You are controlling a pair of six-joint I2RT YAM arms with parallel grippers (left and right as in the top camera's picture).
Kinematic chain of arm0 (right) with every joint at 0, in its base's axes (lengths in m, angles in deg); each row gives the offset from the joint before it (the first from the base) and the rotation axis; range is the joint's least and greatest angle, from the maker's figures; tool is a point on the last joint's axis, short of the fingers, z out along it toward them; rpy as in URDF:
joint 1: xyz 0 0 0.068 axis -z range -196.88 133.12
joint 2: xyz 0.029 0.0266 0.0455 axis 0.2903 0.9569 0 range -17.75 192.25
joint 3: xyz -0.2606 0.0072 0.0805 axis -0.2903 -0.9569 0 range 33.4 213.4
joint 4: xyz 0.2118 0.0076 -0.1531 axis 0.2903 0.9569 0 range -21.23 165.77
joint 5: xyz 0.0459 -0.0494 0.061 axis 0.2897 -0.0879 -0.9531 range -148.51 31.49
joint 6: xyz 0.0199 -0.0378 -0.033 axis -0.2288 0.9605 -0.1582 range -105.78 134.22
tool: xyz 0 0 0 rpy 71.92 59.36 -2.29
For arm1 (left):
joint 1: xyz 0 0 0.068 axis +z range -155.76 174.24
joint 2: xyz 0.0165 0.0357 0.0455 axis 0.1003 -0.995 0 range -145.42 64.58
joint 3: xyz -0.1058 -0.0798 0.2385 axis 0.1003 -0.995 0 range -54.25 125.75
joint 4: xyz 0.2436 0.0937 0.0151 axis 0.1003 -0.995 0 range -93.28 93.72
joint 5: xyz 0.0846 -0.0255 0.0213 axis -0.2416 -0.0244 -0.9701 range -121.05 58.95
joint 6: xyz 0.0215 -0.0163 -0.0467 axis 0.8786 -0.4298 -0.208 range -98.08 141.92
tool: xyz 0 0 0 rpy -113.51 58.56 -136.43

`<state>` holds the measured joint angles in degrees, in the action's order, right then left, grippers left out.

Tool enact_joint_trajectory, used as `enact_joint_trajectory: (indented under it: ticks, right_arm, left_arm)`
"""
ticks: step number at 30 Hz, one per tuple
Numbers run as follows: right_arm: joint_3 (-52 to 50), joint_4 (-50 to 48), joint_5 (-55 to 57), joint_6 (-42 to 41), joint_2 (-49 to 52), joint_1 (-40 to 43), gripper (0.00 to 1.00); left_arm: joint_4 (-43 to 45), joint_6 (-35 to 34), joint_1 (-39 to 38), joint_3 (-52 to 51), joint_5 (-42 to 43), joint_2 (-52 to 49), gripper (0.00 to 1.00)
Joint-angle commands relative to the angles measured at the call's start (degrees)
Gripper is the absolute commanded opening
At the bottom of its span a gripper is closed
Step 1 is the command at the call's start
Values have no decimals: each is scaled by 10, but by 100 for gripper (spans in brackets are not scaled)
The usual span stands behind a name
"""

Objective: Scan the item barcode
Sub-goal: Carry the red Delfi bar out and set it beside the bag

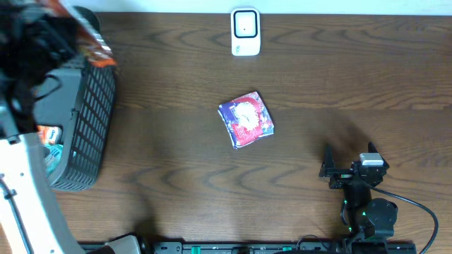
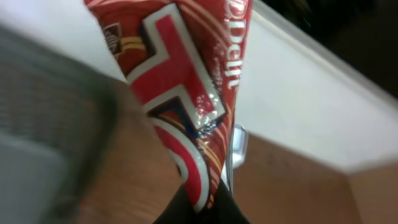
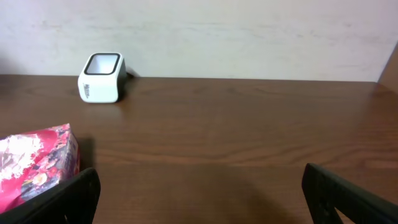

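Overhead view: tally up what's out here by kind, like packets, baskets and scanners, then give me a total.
Snack packets: 4 seen, namely table packet, held packet, two basket packets; others may lie hidden
Basket: 1
Barcode scanner: 1
Total: 6

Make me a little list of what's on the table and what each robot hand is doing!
left gripper: shut on a red packet, held up by the basket
right gripper: open, holding nothing
scanner: white, at the far edge of the table
blue-and-red packet: lying mid-table, nothing touching it
basket: dark mesh, left side, something colourful inside
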<state>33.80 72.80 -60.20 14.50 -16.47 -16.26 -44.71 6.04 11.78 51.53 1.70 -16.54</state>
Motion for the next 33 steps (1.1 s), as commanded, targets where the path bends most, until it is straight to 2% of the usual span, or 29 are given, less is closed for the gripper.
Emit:
enact_joint_trajectory:
  ticks: [1, 5, 8, 12, 17, 21, 25, 29, 33]
  right_arm:
    - [-1, 2, 1, 0, -2, 4, 99]
    - [-1, 2, 1, 0, -2, 4, 99]
    - [-1, 2, 1, 0, -2, 4, 99]
    - [-1, 2, 1, 0, -2, 4, 99]
    - [-1, 2, 1, 0, -2, 4, 99]
    - [-1, 2, 1, 0, -2, 4, 99]
    - [-1, 2, 1, 0, -2, 4, 99]
    - [-1, 2, 1, 0, -2, 4, 99]
    - [-1, 2, 1, 0, -2, 4, 99]
  left_arm:
    - [-10, 97, -83, 3, 32, -2, 8]
    - [-26, 91, -164, -6, 3, -21, 7]
    - [-75, 43, -238, -7, -99, -60, 7]
    - [-116, 18, -306, -7, -202, -120, 7]
    - [-172, -91, -356, -7, -317, -209, 8]
    - [-209, -159, -382, -7, -318, -291, 7]
    - [-208, -193, -413, -7, -284, -372, 7]
    - [-195, -206, -430, -7, -283, -433, 7]
    - [-194, -248, -431, -7, -282, -475, 7]
